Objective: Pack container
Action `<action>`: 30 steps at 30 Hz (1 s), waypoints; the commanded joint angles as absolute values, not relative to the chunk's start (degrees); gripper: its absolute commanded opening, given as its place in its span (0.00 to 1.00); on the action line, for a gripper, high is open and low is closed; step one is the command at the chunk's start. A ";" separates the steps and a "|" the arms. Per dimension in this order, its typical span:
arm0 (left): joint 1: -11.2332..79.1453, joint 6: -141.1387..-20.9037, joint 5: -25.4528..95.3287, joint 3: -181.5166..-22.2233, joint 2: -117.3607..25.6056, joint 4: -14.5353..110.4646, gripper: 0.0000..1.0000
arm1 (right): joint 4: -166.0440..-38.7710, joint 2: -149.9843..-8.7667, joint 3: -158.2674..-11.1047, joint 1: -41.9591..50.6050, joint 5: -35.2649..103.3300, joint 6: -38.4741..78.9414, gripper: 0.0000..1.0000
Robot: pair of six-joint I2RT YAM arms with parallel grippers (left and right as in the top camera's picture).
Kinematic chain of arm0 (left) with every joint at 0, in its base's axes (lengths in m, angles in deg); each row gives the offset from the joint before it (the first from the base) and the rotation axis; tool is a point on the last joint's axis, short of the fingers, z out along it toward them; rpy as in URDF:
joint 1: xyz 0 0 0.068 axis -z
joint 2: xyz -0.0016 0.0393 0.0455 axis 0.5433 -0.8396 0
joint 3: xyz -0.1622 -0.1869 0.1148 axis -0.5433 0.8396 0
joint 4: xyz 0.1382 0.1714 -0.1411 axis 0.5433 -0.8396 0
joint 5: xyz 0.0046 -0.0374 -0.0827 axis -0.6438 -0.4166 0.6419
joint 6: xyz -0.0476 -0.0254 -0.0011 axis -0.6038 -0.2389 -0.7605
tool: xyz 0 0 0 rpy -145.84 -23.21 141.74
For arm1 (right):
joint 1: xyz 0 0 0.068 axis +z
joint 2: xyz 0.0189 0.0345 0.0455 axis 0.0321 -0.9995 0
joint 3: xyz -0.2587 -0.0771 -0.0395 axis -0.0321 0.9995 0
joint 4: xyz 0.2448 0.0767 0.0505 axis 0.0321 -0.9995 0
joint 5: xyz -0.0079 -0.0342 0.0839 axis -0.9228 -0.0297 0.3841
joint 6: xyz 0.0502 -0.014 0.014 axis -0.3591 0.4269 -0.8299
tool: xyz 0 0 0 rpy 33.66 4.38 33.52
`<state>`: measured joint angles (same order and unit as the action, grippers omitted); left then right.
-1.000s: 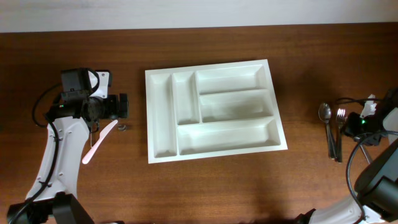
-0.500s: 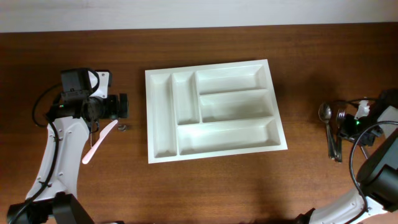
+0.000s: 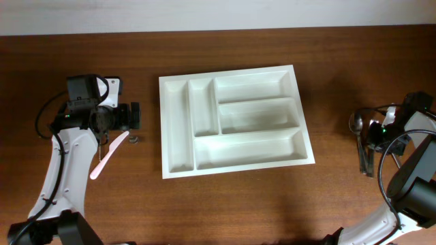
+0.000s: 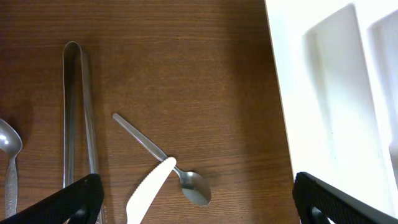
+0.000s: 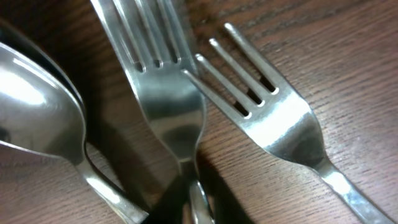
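Note:
The container (image 3: 162, 129), a white tray with five empty compartments, lies at the table's middle; its left rim (image 4: 283, 112) shows in the left wrist view. My left gripper (image 3: 134, 116) hovers left of it, open over a teaspoon (image 4: 163, 157) and a white plastic knife (image 4: 148, 194), its gap (image 4: 198, 190) holding nothing. At the far right my right gripper (image 3: 383, 129) sits low on a pile of a spoon (image 3: 355, 122) and forks (image 3: 366, 151). The right wrist view shows two forks; dark fingers pinch the handle of the left fork (image 5: 166, 109) at the bottom edge.
Metal tongs (image 4: 78, 112) and another spoon (image 4: 9, 163) lie left of the teaspoon. The second fork (image 5: 273, 118) crosses beside the gripped one, and a spoon bowl (image 5: 34, 109) lies to its left. Cables loop by both arms.
My right gripper has shifted slightly down and left onto the forks and its jaws have narrowed. The left arm and the tray have not moved.

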<state>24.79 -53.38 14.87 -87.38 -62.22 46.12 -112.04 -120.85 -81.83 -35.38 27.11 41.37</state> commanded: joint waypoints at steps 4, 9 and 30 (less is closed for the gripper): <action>24.59 -52.42 15.92 -88.47 -62.59 46.10 0.99 | -113.33 -123.41 -81.33 -35.90 26.33 39.77 0.04; 24.59 -52.42 15.92 -88.47 -62.59 46.10 0.99 | -117.54 -123.10 -84.28 -36.08 26.39 39.60 0.04; 24.59 -52.42 15.92 -88.47 -62.59 46.10 0.99 | -149.96 -113.44 -130.71 -10.11 36.14 52.65 0.04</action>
<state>24.79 -53.38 14.92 -87.42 -62.22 45.99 -149.80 -113.18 -129.96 -16.71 31.49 44.45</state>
